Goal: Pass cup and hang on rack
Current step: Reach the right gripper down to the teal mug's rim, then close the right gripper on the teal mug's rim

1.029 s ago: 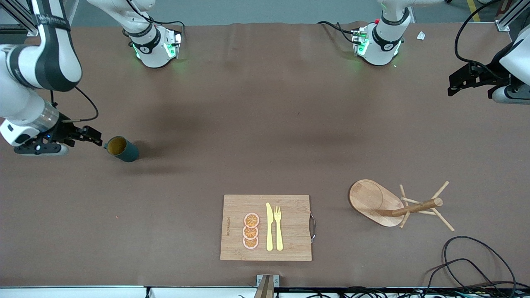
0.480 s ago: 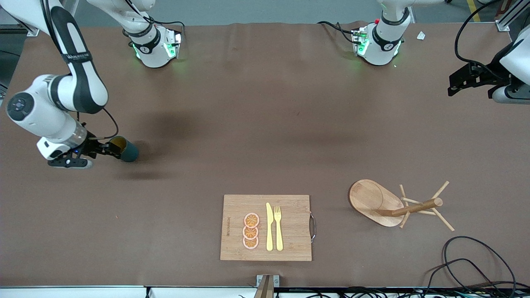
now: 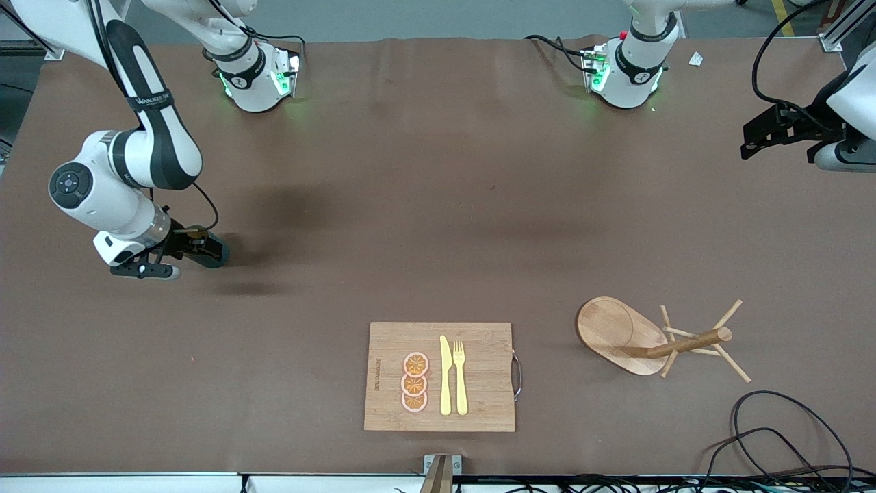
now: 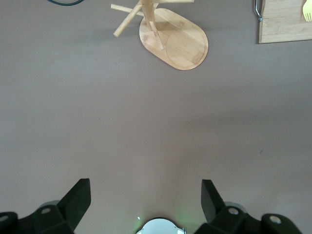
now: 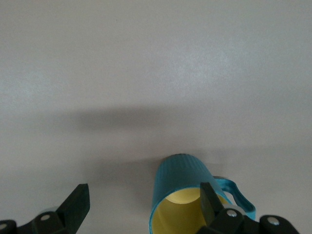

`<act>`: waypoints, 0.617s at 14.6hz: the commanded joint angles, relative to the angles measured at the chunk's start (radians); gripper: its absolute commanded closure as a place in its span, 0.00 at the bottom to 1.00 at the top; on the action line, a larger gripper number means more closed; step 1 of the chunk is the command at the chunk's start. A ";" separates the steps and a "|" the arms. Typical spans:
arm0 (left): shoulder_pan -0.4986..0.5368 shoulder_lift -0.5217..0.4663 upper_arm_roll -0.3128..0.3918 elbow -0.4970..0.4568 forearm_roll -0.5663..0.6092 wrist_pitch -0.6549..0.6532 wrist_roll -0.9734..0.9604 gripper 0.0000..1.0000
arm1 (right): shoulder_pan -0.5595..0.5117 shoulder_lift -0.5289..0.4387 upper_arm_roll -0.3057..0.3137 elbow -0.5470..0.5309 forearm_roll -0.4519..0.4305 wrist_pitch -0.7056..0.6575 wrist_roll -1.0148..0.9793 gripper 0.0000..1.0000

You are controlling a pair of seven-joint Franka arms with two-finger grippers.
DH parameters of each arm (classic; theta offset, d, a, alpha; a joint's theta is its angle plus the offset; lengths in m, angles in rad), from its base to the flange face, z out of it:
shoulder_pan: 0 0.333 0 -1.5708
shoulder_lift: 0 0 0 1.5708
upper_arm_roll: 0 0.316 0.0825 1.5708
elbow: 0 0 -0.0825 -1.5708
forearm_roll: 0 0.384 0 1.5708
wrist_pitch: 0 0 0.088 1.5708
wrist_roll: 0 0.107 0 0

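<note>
Teal ribbed cup [image 3: 209, 250] lies on its side on your brown counter [image 3: 438, 226] toward the right arm's end, your spread right gripper [image 3: 194, 248] still above it. At four o'clock stands the wooden rack [image 3: 650, 339]. Your left gripper [image 3: 753, 140] waits open over the counter's edge.

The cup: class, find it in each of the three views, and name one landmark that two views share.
Front view: the cup sits at the right arm's end of the table, at the right gripper.
Left wrist view: not in it.
Right wrist view: the cup shows between the open fingers.
Shared landmark: the rack, also in the left wrist view.
</note>
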 commanded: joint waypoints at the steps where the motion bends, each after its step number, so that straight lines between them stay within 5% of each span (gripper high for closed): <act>1: 0.000 -0.008 -0.002 0.002 -0.005 -0.003 0.005 0.00 | -0.003 -0.003 0.002 -0.049 0.006 0.025 0.012 0.00; 9: 0.001 -0.011 -0.002 0.002 -0.008 -0.007 0.005 0.00 | -0.003 -0.003 0.002 -0.151 0.007 0.135 0.014 0.01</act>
